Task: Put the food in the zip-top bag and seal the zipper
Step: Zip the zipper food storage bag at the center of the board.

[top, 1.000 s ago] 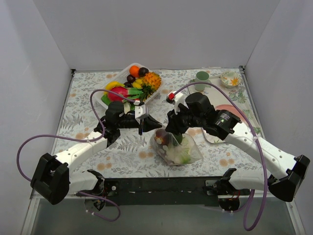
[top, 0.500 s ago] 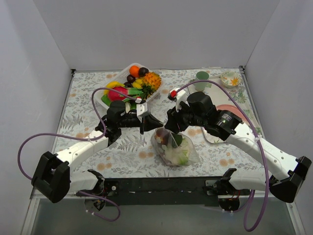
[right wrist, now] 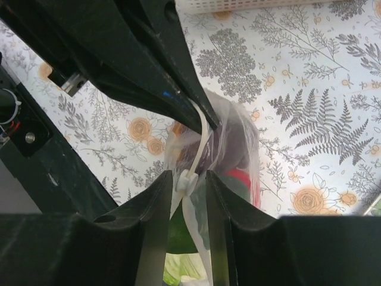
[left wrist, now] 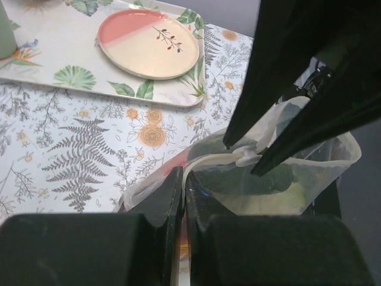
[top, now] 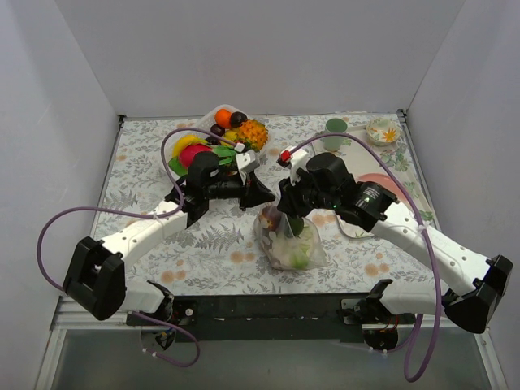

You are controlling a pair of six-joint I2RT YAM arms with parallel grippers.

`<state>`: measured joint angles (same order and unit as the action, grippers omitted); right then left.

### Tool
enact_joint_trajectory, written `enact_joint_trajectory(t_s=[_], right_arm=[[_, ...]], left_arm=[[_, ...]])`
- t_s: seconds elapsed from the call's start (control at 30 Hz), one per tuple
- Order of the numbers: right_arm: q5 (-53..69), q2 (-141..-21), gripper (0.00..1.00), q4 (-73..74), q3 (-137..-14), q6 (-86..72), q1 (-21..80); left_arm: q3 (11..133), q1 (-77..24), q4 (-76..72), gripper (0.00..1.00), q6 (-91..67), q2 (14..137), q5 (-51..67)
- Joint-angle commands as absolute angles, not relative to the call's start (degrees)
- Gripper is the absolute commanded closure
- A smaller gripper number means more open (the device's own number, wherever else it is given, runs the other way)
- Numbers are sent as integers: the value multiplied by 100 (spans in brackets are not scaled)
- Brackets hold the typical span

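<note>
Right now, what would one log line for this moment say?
stage: sealing | left tool: shut on zip-top bag edge | right tool: part open around zipper | food: some inside bag

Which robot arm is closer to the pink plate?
Right. The right arm reaches across the pink plate; the left arm is on the far side of the zip-top bag.

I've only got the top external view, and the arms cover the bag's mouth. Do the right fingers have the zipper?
Observer: Not yet. In the right wrist view, the white zipper tab sits loose between the parted right fingers.
Operator: And the left?
Observer: In the left wrist view, the left fingers are shut on the rim of the zip-top bag.
Operator: Mouth sealed?
Observer: No. Past the tab, that view shows the rim gaping open.
</note>
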<state>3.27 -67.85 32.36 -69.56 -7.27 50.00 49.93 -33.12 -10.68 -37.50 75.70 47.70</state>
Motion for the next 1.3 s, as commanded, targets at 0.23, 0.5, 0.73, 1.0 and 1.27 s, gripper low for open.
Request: enact_joint_trajectory(t_s=[0.23,0.5,0.73,1.0,1.27], right_arm=[[-404,-7049,69,3375,-7488,-809,5054],[-720,-7312,69,3436,-7769,-809,5071],[-791,-7470,69,3516,-7936,-791,5115],[-984,-7664,69,3551,-7972,-747,5203],[-1248,-7769,84,3630,-7954,-721,5273]], left_arm=[[5984,-3296,210,100,-4842,7971,4096],[6433,-3243,756,100,-5352,8349,3788],[6557,-3208,782,100,-5678,8394,3823],[6618,-3182,844,100,-5783,8411,3876],[6715,-3068,818,100,-6055,8490,4016]])
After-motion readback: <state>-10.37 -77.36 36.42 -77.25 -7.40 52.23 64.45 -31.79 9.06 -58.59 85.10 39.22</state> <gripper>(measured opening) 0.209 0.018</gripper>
